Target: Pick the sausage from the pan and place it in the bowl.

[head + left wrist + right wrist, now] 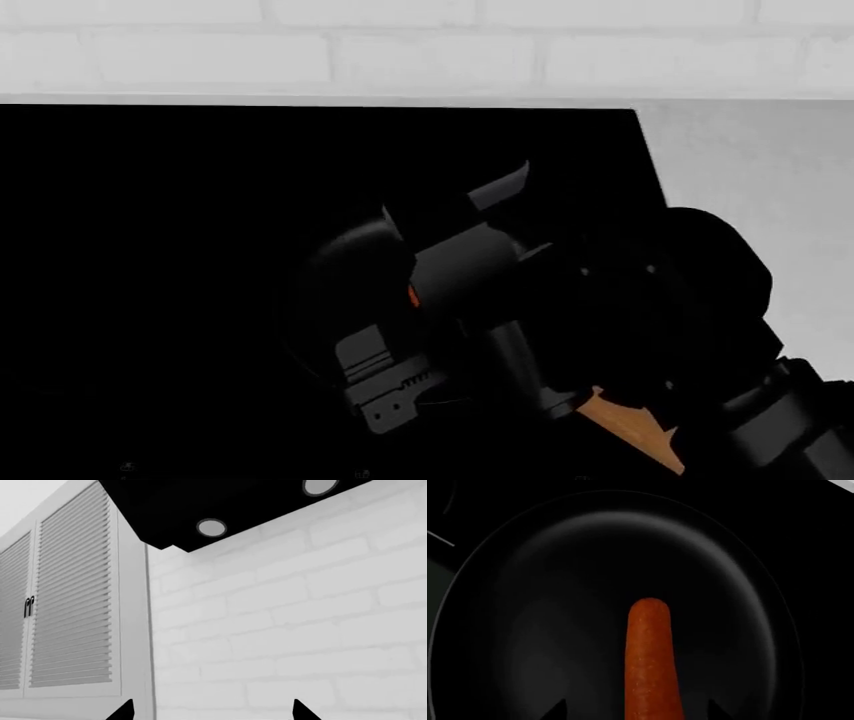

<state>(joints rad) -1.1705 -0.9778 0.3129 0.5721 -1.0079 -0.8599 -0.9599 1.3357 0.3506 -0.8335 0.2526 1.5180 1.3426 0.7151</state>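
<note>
In the right wrist view we see the sausage [650, 665] lying in the pan [560, 580], running between the right gripper [637, 711], whose two fingertips [557, 711] stand spread wide on either side without touching it. In the head view, a sliver of orange shows at centre beside that gripper. The left gripper [212, 712] is parted and empty, facing a white brick wall [300, 620] and louvred cabinet doors [67, 605].
</note>
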